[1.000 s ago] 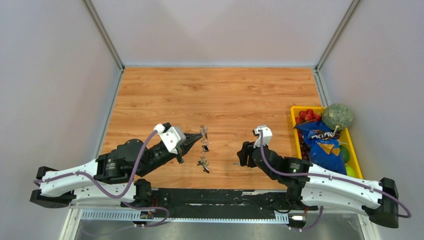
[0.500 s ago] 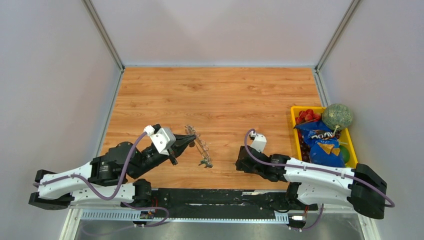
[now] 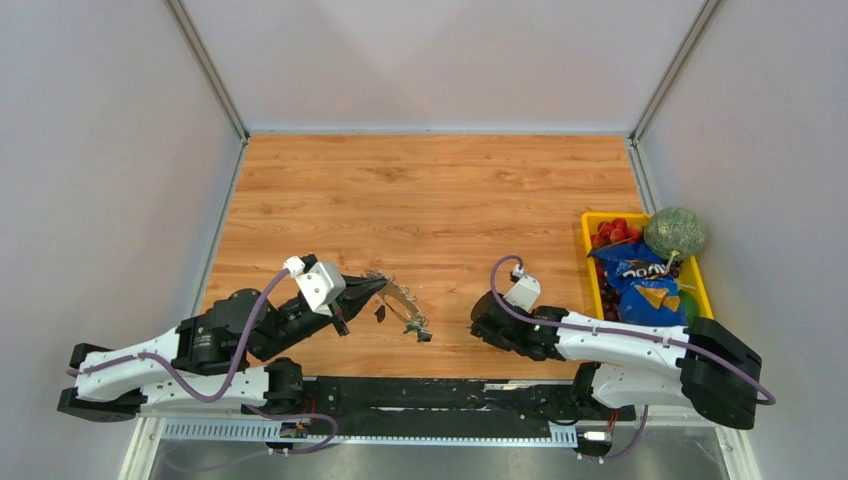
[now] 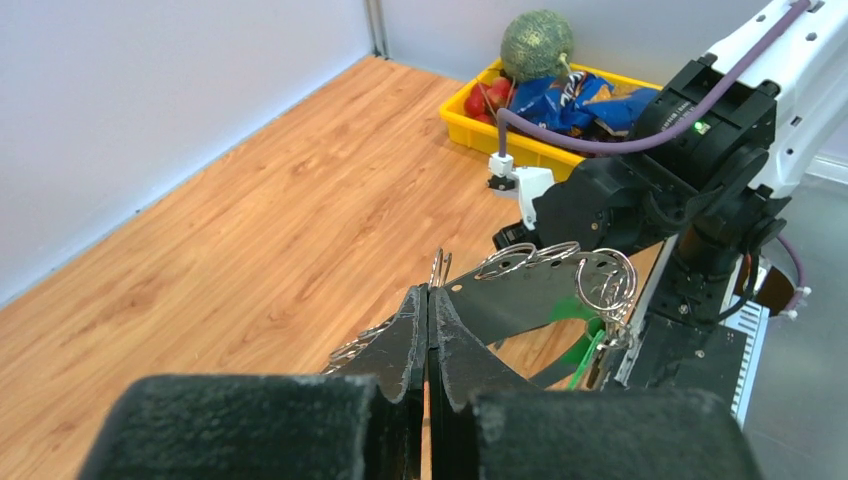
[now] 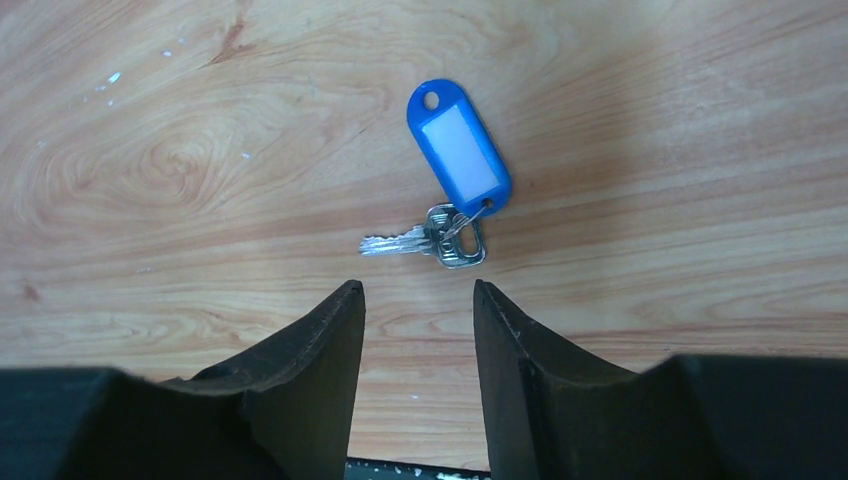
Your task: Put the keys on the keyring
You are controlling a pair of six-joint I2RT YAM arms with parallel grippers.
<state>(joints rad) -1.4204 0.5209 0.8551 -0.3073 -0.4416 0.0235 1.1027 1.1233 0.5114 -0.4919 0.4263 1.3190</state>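
The left end effector (image 4: pixel 428 300) is clamped on the thin, bendy keyring (image 4: pixel 515 258) above the counter (image 5: pixel 200 150), while the right end effector (image 5: pixel 418 300), jaws apart, hovers over the light, flat-lying blue-tagged key (image 5: pixel 432 241), probably easiest pinched by its thicker plastic tag (image 5: pixel 458 148).

Yellow tray (image 3: pixel 590 218) of groceries at the right edge of the wooden table (image 3: pixel 430 190).
The tray sat close to the right wall and was crowded. A netted grey-green melon (image 3: pixel 673 232) topped its far end, a blue snack bag (image 3: pixel 640 285) lay across the middle, red fruit (image 3: pixel 615 231) was heaped in the far left corner, and something round and green (image 3: pixel 690 308) showed beside the bag.
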